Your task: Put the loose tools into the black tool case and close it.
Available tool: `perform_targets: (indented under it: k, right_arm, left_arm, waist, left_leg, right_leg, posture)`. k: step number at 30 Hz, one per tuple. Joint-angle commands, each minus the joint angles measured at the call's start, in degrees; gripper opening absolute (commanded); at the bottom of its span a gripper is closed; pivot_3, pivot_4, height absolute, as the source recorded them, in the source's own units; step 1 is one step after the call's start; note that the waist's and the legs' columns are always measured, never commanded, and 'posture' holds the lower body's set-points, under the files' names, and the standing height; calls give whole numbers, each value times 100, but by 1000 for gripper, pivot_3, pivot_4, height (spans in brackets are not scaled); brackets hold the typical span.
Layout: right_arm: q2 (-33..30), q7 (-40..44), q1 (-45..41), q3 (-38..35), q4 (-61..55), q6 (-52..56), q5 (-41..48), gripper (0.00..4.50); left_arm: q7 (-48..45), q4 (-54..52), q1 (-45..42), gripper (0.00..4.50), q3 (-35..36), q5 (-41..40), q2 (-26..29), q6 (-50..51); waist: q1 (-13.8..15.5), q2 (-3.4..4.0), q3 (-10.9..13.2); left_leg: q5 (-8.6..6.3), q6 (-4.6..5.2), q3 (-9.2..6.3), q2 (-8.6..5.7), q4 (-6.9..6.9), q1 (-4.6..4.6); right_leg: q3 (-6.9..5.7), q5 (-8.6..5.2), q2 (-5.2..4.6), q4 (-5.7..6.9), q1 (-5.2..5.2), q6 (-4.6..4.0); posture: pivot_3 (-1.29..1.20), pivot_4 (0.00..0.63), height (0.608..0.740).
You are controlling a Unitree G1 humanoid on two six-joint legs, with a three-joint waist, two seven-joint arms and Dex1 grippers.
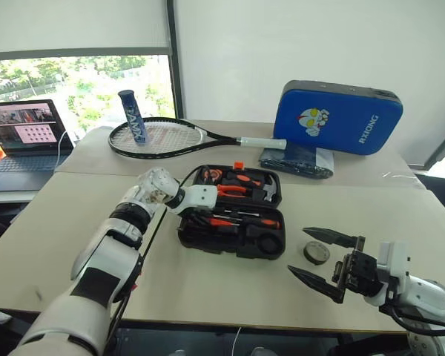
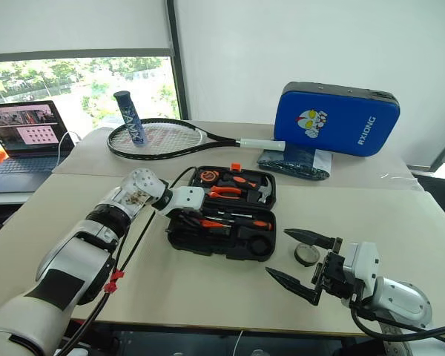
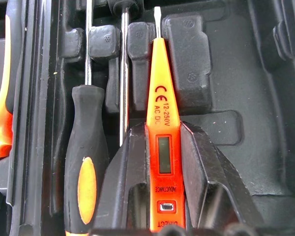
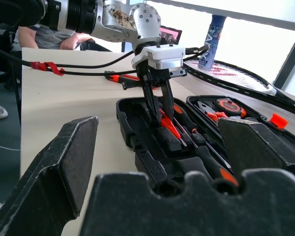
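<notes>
Left pincer clamped on slim orange tester screwdriver over open black plastic tool case; right pincer spread, empty; small grey tape roll on table, lid unclosed.

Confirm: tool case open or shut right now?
Open. The black tool case lies with its lid flat back on the table, tools showing in both halves; the left pincer holds an orange tester screwdriver over its slots.

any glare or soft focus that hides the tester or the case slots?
Left wrist view: tester screwdriver sharp, lettering readable, between the left gripper fingers. Right wrist view: right gripper fingers blurred up close, black tool case clear. Left eye view: bright window, case interior dark.
</notes>
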Motion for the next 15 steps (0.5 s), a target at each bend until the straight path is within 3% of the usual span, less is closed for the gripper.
perform_targets:
  k: [1, 4, 15]
  right_arm:
    - [11, 42, -79, -51, -27, -168, 18, 4500]
    - [7, 85, -89, -53, 21, -180, 20, 4500]
    - [26, 149, -81, 17, 129, -168, 19, 4500]
  left_arm:
    - [-13, -133, 79, 1718, 99, -47, 76, -18]
    - [-129, -264, 68, 2672, 274, -263, 82, -284]
    - [-497, -876, 187, 2672, 898, -987, 240, 198]
  waist:
    - [2, 0, 0]
    - [22, 0, 0]
    - [43, 0, 0]
  left_leg:
    - [0, 0, 0, 0, 0, 0]
    - [0, 0, 0, 0, 0, -1]
    - [-3, 4, -3, 0, 0, -18]
  right_leg:
    - [0, 0, 0, 0, 0, 0]
    - [0, 0, 0, 0, 0, 0]
    - [-2, 1, -2, -9, -8, -1]
  posture:
    - [0, 150, 740]
    - [0, 150, 740]
    - [0, 150, 740]
